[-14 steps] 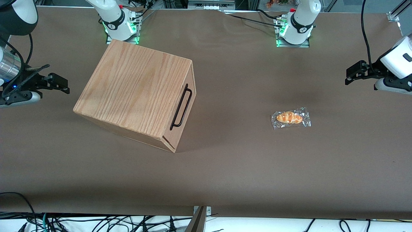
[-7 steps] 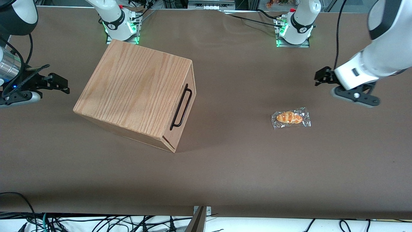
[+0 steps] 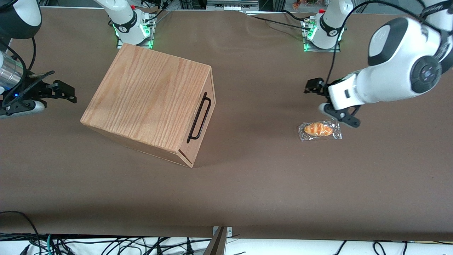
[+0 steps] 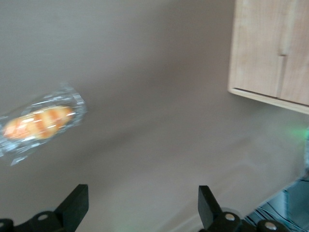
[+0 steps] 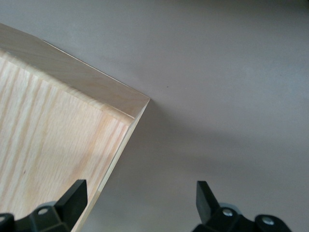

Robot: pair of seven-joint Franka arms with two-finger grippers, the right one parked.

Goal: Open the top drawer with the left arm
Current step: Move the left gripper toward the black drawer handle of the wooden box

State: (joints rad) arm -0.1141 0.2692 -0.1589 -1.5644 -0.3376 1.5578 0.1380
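In the front view, the oak-grain box (image 3: pixel 148 102) was seen standing skewed on the brown table (image 3: pixel 247 184), toward the parked arm's end, with the top drawer (image 3: pixel 202 117) fully closed and its thin black bar handle (image 3: pixel 199 118) facing the working arm's end. The left arm (image 3: pixel 396 78) was seen reaching in from the working arm's end, its gripper (image 3: pixel 311 88) held above the table, well apart from the drawer front. A wrapped bread roll (image 3: pixel 319 129) was seen lying on the table just beside the arm's wrist, nearer to the front camera than the gripper. In the left wrist view, the two black fingers (image 4: pixel 75 205) were seen spread wide with nothing between them, only bare table under the gap. The wrapped bread roll (image 4: pixel 38 123) was shown blurred on the table surface, and the corner of the oak-grain box (image 4: pixel 270 48) was seen at a distance from the fingers, with the seam of the drawer front faintly visible; the handle could not be made out there. In the right wrist view, only one pale corner of the oak-grain box (image 5: pixel 53 145) and bare table (image 5: pixel 227 72) were shown.
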